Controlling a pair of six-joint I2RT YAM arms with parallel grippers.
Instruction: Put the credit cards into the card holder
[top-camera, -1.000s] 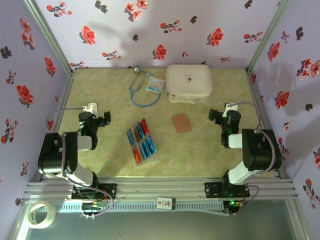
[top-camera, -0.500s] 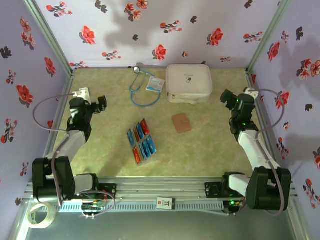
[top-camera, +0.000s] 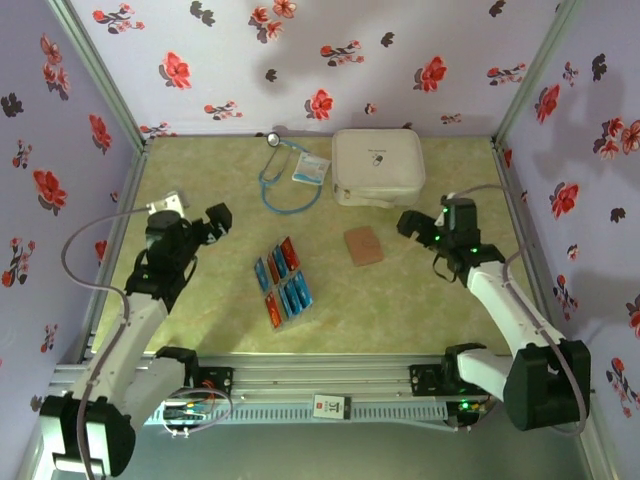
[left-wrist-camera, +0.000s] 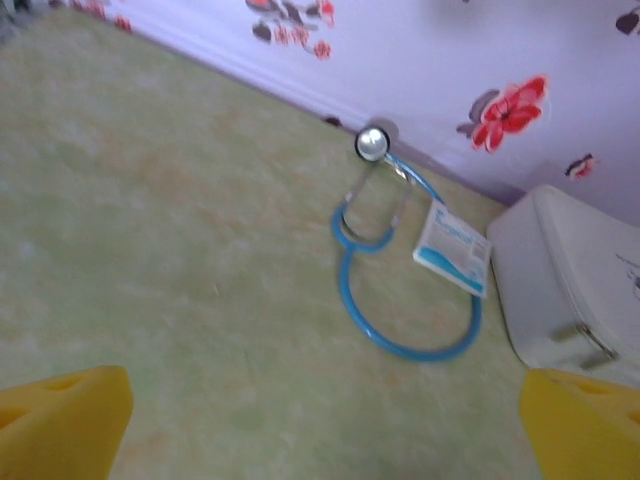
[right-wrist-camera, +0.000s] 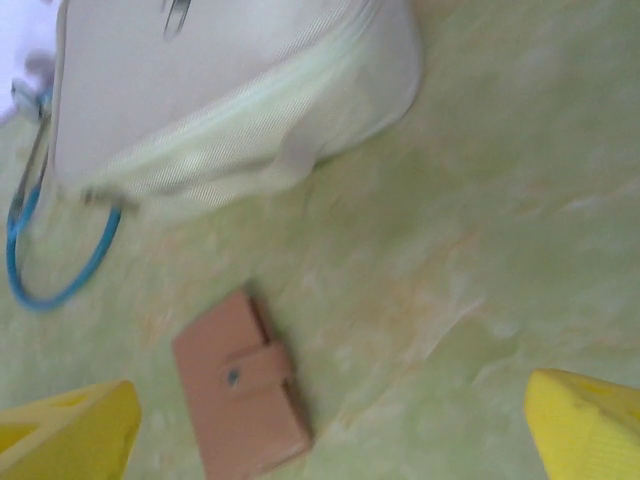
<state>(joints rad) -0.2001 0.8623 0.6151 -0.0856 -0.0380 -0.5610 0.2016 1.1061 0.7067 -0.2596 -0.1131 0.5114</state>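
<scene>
Several blue and red-orange credit cards (top-camera: 283, 282) lie in two rows at the middle of the table. The tan-brown card holder (top-camera: 363, 245) lies flat and closed by its snap tab, to their right and farther back; it also lies low left (right-wrist-camera: 240, 395) in the right wrist view. My left gripper (top-camera: 218, 220) hovers open left of the cards, its yellow fingertips (left-wrist-camera: 60, 420) wide apart over bare table. My right gripper (top-camera: 408, 224) hovers open just right of the card holder, with nothing between its fingertips (right-wrist-camera: 590, 420).
A large white case (top-camera: 377, 166) stands at the back, close behind the card holder. A blue stethoscope (top-camera: 288, 180) and a white-and-blue packet (top-camera: 311, 169) lie left of it. Flowered walls close in three sides of the table.
Both arms swung inward. The left gripper came right and nearer, toward the cards. The right gripper moved left from the back right wall to beside the card holder. Both stayed open.
</scene>
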